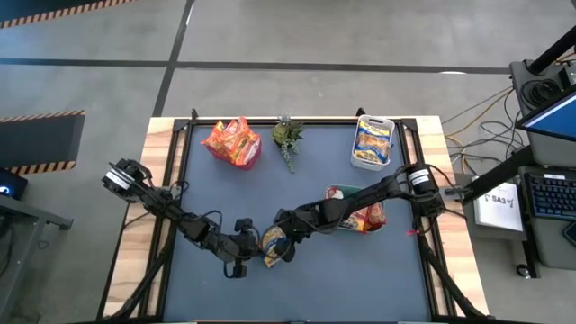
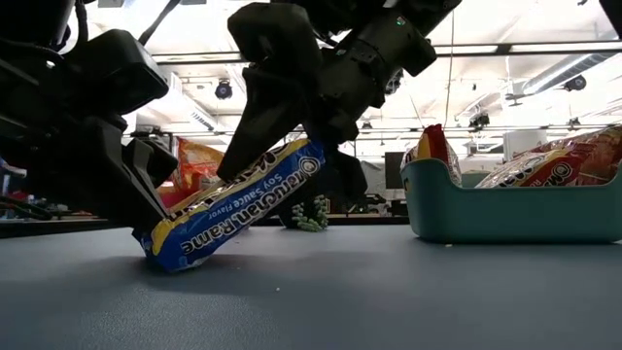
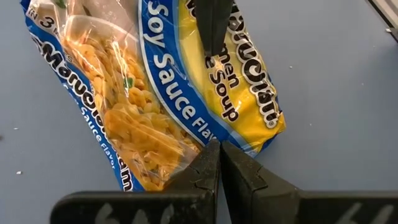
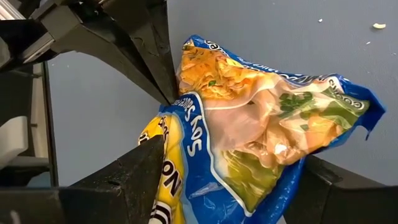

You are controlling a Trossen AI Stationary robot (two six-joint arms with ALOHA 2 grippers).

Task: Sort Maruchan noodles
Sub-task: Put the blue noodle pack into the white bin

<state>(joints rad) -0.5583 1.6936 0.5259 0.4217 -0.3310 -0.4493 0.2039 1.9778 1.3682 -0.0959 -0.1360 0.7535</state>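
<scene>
Green plant (image 1: pixel 287 139) at dark mat's (image 1: pixel 297 270) far edge (teal bin (image 2: pixel 505 209) nearby).

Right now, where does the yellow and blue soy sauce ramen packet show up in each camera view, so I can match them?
High view: soy sauce packet at lower centre, between the left gripper and right gripper.
Low view: packet left of centre, tilted, lower end on the table.
Left wrist view: packet fills the upper middle.
Right wrist view: packet fills the centre.
Shared landmark: the blue "Soy Sauce" band.
</scene>
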